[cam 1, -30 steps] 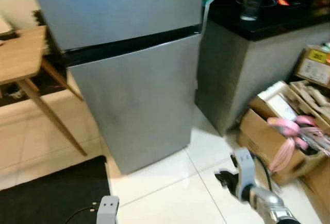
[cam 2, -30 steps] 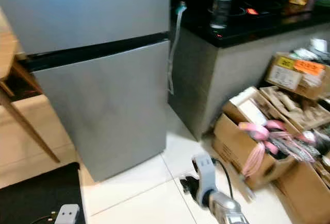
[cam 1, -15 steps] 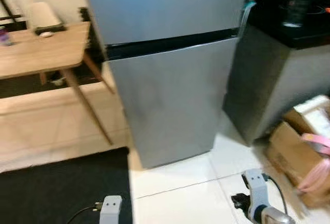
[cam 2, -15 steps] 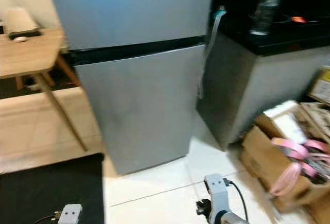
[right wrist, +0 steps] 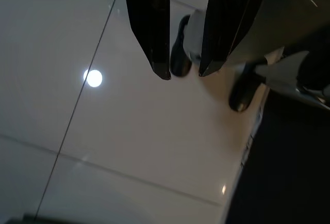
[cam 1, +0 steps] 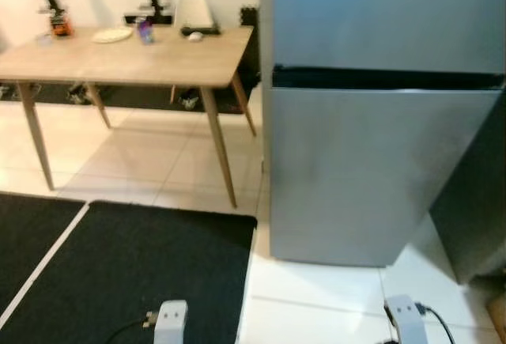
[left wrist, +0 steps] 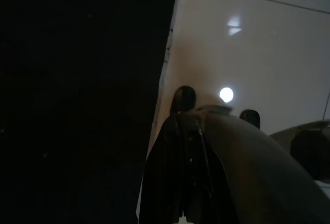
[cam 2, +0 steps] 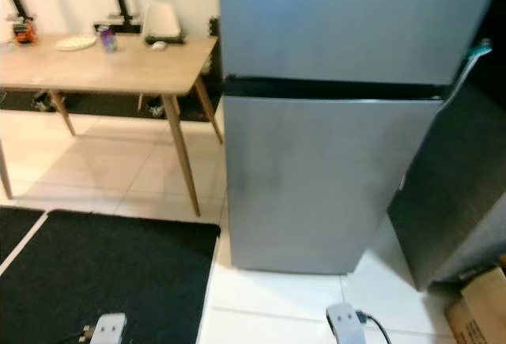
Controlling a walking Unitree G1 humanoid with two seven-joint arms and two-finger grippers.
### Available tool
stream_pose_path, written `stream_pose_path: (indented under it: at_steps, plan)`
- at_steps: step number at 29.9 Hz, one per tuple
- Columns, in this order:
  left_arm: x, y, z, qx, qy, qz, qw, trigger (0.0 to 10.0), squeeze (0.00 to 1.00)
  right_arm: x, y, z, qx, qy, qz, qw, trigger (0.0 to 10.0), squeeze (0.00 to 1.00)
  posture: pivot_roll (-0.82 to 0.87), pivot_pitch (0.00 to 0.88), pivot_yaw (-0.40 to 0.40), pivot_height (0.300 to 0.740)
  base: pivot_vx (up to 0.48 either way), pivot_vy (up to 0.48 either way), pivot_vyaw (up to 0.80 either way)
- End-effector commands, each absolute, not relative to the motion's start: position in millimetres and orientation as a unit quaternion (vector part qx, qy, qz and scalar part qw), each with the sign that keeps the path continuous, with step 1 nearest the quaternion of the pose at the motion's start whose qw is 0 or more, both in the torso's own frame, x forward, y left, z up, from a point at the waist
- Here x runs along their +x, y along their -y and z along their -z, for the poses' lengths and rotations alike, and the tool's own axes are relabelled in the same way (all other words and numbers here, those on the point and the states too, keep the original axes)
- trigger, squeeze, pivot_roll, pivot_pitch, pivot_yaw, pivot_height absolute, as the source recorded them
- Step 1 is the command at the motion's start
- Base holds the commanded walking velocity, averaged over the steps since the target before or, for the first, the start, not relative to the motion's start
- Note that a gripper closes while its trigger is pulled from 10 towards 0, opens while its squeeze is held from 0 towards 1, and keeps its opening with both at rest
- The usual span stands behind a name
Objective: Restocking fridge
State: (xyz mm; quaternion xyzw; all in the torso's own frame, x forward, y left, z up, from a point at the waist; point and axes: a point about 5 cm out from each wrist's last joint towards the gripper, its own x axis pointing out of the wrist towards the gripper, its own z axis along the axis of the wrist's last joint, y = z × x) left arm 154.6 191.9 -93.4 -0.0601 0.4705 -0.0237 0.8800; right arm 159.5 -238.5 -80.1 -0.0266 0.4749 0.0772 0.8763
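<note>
Two grey doors on fridge (cam 1: 371, 122), both seemingly closed.

A home kitchen and dining corner

A two-door steel fridge (cam 2: 332, 122) is seen standing closed on pale floor tiles (cam 1: 174, 162). To its left a wooden table (cam 1: 134, 51) with slanted legs is set against a white wall; a black mat (cam 1: 134, 273) is laid before it, and a dark counter side (cam 2: 458, 202) is placed just right of it.

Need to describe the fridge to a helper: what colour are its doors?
Plain silver-grey fridge, with a black gap between doors; clearest in the right eye view.
</note>
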Motion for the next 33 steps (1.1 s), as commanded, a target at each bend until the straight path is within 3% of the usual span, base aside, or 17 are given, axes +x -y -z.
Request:
stream_pose_path:
  at_steps: [1,6,22,33]
  plan:
    - [156,-192,93,-0.061,-0.468,0.018,0.881,10.0,0.00,150,242,84,-0.032,-0.493,-0.060,0.867,10.0,0.00,-0.07,0.000,-0.004,0.740,0.000,0.000,0.00]
    - [157,-193,92,-0.076,-0.466,0.017,0.881,10.0,0.00,146,242,87,-0.047,-0.502,-0.048,0.862,10.0,0.00,-0.07,0.000,-0.004,0.740,0.000,0.000,0.00]
    - [153,-193,94,-0.070,-0.473,0.022,0.878,10.0,0.00,147,239,87,-0.045,-0.496,-0.043,0.866,10.0,0.00,-0.07,0.000,-0.001,0.740,0.263,0.000,0.00]
    - [154,-193,93,-0.070,-0.471,0.025,0.879,10.0,0.00,174,238,75,-0.038,-0.449,-0.035,0.892,10.0,0.00,-0.07,0.000,0.000,0.740,0.374,0.000,0.00]
